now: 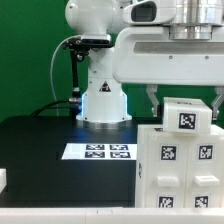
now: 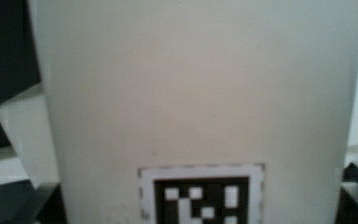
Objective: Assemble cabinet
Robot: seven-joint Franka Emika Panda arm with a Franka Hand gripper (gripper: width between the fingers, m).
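One gripper (image 1: pixel 187 97), mine, fingers (image 1: pixel 153 99) straddling cabinet (image 1: pixel 183 150) top w/ jaws wide, contact unclear; cabinet on worktop (image 1: pixel 40 140), right of marker board (image 1: pixel 97 152).

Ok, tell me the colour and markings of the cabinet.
The cabinet is white, with black-and-white square tags on its panels. It shows best in the exterior view.

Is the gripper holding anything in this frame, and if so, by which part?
The gripper straddles the top block of the cabinet, one of its jaws down either side. Whether they press on it or merely flank it cannot be told.
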